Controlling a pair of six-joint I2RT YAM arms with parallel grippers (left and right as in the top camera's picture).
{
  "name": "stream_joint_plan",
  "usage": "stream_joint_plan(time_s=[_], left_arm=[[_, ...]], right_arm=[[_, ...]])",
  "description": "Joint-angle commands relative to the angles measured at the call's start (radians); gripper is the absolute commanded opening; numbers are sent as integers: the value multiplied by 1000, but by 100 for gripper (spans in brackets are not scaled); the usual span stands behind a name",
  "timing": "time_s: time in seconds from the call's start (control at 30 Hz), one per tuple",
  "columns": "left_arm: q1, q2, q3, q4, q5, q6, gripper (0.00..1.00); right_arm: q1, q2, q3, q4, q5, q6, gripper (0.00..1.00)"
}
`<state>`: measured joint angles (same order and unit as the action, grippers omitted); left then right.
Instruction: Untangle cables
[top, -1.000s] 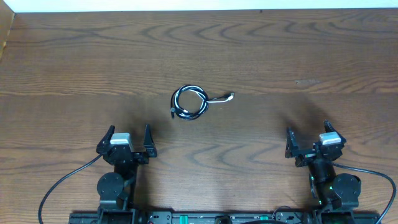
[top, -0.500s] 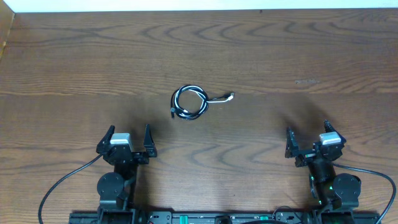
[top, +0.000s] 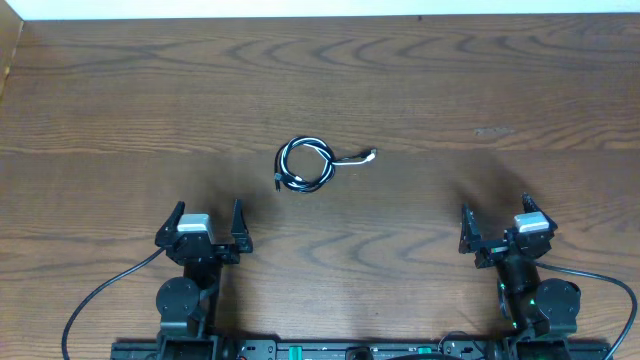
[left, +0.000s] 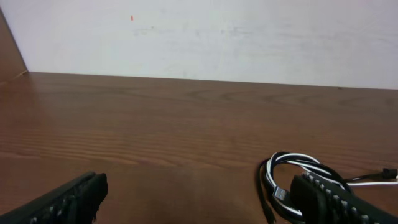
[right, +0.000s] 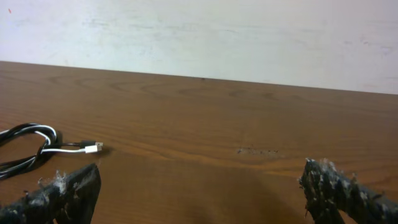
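Observation:
A small coiled bundle of white and black cables (top: 306, 165) lies on the wooden table (top: 450, 90) at its middle, a white plug end (top: 371, 154) sticking out to the right. It shows in the left wrist view (left: 292, 177) at lower right, partly behind my right finger, and in the right wrist view (right: 31, 146) at far left. My left gripper (top: 205, 222) is open and empty, near the front edge, below-left of the bundle. My right gripper (top: 495, 222) is open and empty at the front right.
The arms' thicker black wires (top: 100, 295) run off the front edge beside each base. A white wall (left: 205, 37) rises behind the table's far edge. A faint scuff (top: 493, 131) marks the wood at right.

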<state>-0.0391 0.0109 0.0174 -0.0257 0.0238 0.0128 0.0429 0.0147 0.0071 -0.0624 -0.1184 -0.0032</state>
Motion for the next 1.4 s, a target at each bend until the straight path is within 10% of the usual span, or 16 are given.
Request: stream_joint_plan(time_s=[0.0, 0.73, 1.37], left_arm=[[8, -5, -13, -40, 39, 13, 99], [7, 795, 686, -283, 351, 1, 99], [-126, 1633, 1436, -786, 410, 294, 99]], right_arm=[[11, -3, -2, -1, 3, 14, 99], [10, 265, 327, -63, -129, -5, 99], [10, 953, 1065, -732, -257, -148, 99]])
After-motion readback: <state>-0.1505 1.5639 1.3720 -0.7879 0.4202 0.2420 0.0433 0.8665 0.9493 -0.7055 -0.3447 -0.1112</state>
